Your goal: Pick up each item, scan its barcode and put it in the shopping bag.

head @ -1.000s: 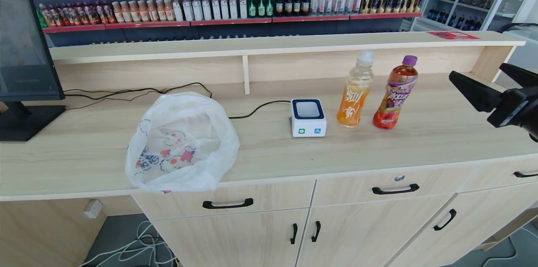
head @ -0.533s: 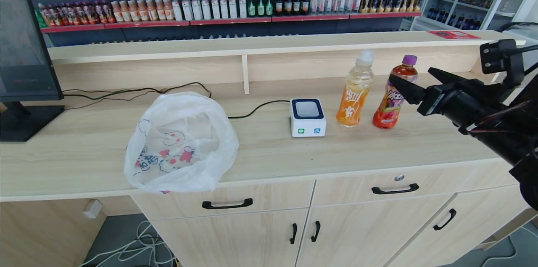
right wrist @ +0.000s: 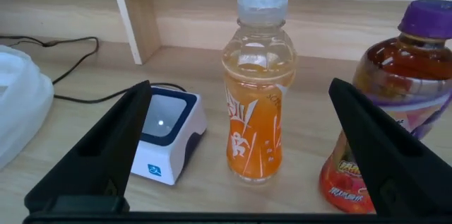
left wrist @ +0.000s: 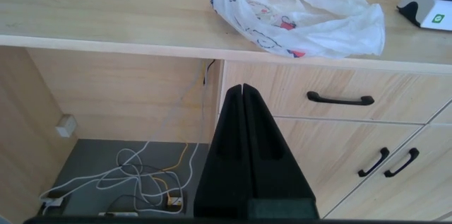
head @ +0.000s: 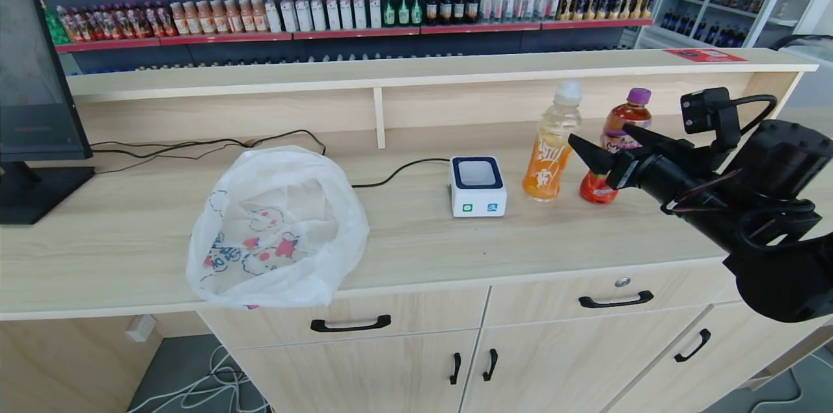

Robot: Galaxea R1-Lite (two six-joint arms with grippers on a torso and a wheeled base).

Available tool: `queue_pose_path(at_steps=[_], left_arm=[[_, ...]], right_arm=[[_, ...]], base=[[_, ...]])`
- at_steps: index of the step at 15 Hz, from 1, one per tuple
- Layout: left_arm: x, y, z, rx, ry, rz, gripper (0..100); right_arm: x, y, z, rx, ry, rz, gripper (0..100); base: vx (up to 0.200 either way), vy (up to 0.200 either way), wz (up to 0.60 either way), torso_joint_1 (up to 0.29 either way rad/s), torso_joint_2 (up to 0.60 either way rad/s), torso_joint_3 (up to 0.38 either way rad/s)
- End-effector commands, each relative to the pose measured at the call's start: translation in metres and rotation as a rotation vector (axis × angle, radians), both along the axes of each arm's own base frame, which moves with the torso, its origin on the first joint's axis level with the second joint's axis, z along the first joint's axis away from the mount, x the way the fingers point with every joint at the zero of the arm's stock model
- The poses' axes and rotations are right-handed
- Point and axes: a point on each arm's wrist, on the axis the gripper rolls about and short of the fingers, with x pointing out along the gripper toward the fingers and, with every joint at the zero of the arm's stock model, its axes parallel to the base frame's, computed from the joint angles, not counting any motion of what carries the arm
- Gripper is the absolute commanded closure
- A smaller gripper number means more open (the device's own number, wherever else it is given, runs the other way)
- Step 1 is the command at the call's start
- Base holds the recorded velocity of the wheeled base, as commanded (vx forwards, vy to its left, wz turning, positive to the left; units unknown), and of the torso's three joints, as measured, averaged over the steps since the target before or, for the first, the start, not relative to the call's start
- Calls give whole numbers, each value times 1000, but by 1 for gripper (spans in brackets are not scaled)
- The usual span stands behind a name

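- Right gripper [head: 599, 138] [right wrist: 240, 86]: jaws spread wide, nothing held; it sits above the counter, just in front of the two bottles, and I see no contact with either
- In my right wrist view the clear plastic bottle with orange label and pale cap [right wrist: 256, 90] [head: 550, 149] is framed between the fingers; upright
- Dark-tea bottle with red label and purple cap [head: 618, 119] [right wrist: 402, 104] stands upright just beside it on the robot's right, partly hidden behind one finger
- Small white box scanner with dark-blue-rimmed window [head: 477, 186] [right wrist: 166, 136] is just left of the orange bottle, black cable running off it
- Left gripper [left wrist: 244, 93]: fingers pressed together, empty, hanging higher than the counter top, out in front of the counter
- White translucent plastic shopping bag with cartoon print [head: 276, 227] [left wrist: 304, 12] lies mouth open at the front edge of the light wood counter [head: 416, 231], well left of the scanner
- Black monitor [head: 32, 75] at the far left
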Motion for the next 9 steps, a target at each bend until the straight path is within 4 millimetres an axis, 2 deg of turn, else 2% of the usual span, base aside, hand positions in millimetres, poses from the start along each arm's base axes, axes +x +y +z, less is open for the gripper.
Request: queue_pose_path(at_steps=[1,6,9], left_arm=[[0,0,0,-1,1,0,100],[0,0,0,-2,-2,1,100],[0,0,0,-2,-2,1,100]], right_arm=[[5,2,-10,0,31,5,0],[33,6,-33,20,17,6,0],[50,12,-40,49,11,18,0]], base=[[0,0,0,0,0,0],[0,0,0,0,0,0],[0,0,0,0,0,0]])
